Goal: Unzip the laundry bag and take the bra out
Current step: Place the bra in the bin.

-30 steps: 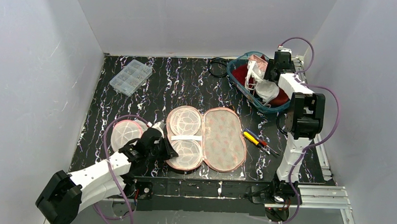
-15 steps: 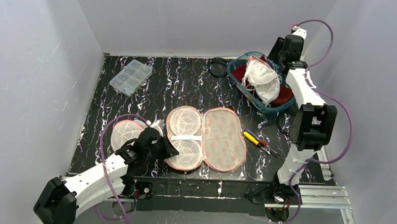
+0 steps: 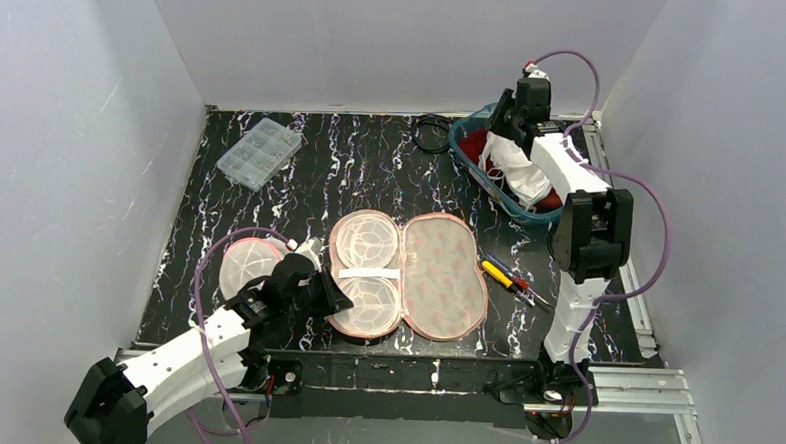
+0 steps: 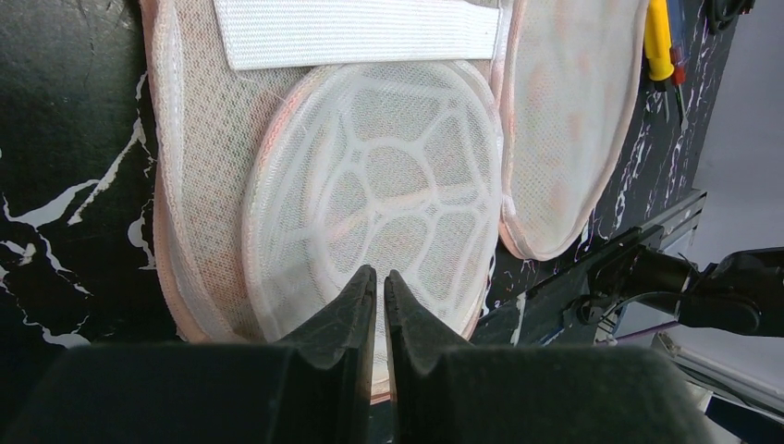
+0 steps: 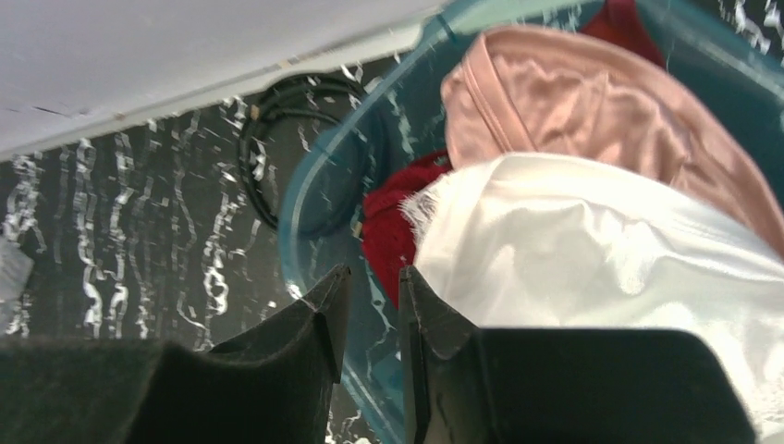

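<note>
The pink mesh laundry bag (image 3: 412, 273) lies unzipped and spread flat at the table's front middle. White mesh domes (image 4: 388, 203) sit in its left half. My left gripper (image 3: 332, 295) is shut and empty at the bag's left edge, its tips (image 4: 380, 275) just over the near dome. The white bra (image 3: 519, 167) lies in the teal basket (image 3: 464, 150) at the back right, on a red cloth (image 5: 393, 222) and a pink garment (image 5: 592, 111). My right gripper (image 3: 507, 115) hovers over the basket's far left rim, its jaws slightly apart (image 5: 373, 273) and empty, with the bra (image 5: 592, 231) to its right.
A clear organizer box (image 3: 259, 152) sits at the back left. A round pink-rimmed mesh disc (image 3: 247, 264) lies left of the bag. Screwdrivers (image 3: 508, 279) lie right of the bag. A coiled black cable (image 3: 432, 134) lies beside the basket.
One second ago my right gripper was open over the basket. It partly closed, the bra now lies in the basket, and the gripper swung left. The left arm barely moved.
</note>
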